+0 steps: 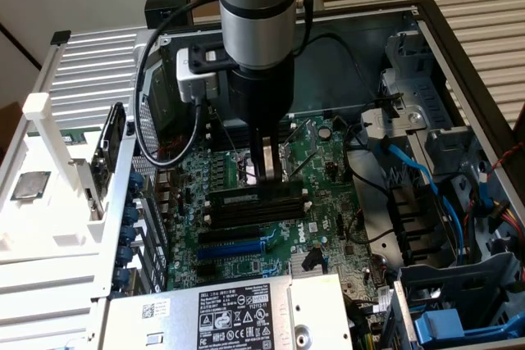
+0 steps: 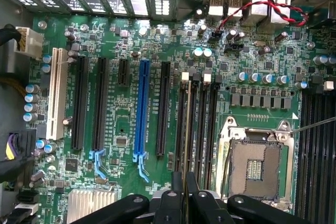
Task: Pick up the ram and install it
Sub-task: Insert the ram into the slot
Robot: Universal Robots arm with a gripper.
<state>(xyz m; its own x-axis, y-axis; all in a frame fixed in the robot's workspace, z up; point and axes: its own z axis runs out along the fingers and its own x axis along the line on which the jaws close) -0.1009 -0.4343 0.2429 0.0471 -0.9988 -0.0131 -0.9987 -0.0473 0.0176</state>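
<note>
A: Since the arm is down inside the open computer case point(image 1: 353, 26), where's the end effector point(image 1: 268, 175)?

B: Low over the green motherboard point(image 1: 321, 161), right at the bank of black memory slots point(image 1: 254, 212). Fingers are clenched on the ram point(image 1: 242, 197).

A: Ram orientation?

B: On edge, lengthwise along the slots, in the nearer half of the bank from the exterior camera. In the wrist view the end effector point(image 2: 184, 187) pinches it, and the ram point(image 2: 187, 129) shows as a thin pale edge running out from between the fingers. It lines up with one of the black memory slots point(image 2: 207, 124). Fully seated or just resting in the slot, can't tell.

A: Neighbours?

B: Wrist view: blue expansion slot point(image 2: 140, 108) near the memory bank, with one long black slot between them. Open CPU socket point(image 2: 257, 169) on the bank's other side. Exterior view: blue expansion slot point(image 1: 238, 245) just in front of the memory slots, then the labelled power supply point(image 1: 238, 309) nearer the camera. Blue cables point(image 1: 426, 178) toward the exterior view's right.
</note>
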